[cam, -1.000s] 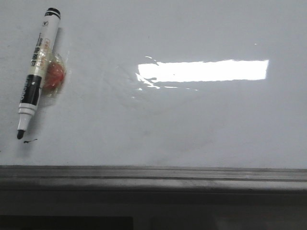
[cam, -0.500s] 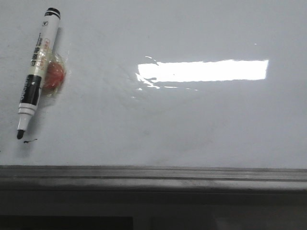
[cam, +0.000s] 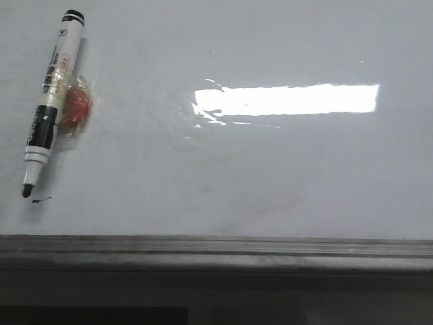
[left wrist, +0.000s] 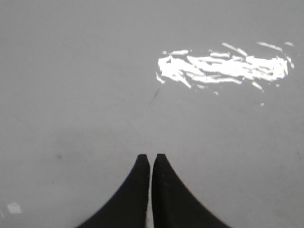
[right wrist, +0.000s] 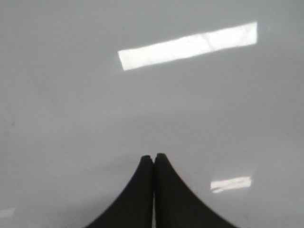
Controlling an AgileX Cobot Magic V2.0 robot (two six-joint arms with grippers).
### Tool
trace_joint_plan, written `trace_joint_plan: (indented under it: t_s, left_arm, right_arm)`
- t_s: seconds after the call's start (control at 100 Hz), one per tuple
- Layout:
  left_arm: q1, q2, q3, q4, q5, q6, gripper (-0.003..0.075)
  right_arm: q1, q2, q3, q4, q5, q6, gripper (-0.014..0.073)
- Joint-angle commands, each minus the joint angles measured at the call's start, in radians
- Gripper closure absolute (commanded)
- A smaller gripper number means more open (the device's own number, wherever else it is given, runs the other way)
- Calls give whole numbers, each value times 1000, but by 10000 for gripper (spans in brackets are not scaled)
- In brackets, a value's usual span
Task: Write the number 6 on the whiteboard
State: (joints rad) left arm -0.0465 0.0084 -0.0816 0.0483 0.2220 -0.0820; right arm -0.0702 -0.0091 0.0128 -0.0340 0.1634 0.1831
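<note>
Marker point(cam: 52, 101) lies far-left on whiteboard point(cam: 270, 176), tip toward near edge; left gripper point(left wrist: 151, 159), right gripper point(right wrist: 154, 157) pressed together, empty; no 6 drawn.

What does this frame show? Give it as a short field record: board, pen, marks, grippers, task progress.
board: whiteboard, glossy, reflecting a bright light; grey frame edge along its near side
pen: marker lying uncapped on the board at far left, tip toward the frame, a red lump taped beside it
marks: only a tiny squiggle near the tip
number 6: not written
left gripper: shut, holding nothing
right gripper: shut, holding nothing
</note>
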Motion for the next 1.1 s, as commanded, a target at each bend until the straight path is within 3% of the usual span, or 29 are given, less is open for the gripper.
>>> trace_joint_plan:
  t_s: [0.0, 0.22, 0.43, 0.5, 0.63, 0.72, 0.92, 1.09]
  left_arm:
    - [5, 77, -94, 20, -37, 0, 740]
    - [5, 235, -203, -48, -95, 0, 739]
    - [5, 273, -230, -21, -93, 0, 724]
    - [5, 275, -228, -21, -93, 0, 640]
    - [5, 278, -226, -21, -122, 0, 304]
    - [5, 283, -218, -29, -182, -1, 202]
    - [-27, 289, -214, -5, -289, -1, 239]
    - [-155, 309, -214, -3, -303, -1, 239]
  right_arm:
    - [-5, 35, -53, 34, -31, 0, 657]
    - [-5, 188, -192, 34, 95, 0, 657]
    - [-5, 239, -258, 34, 72, 0, 657]
    - [-5, 239, -254, 34, 90, 0, 657]
    - [-5, 239, -254, 34, 108, 0, 657]
    - [-5, 239, -254, 34, 105, 0, 657]
    - [-5, 239, -254, 34, 105, 0, 657]
    - [-5, 239, -254, 34, 103, 0, 657]
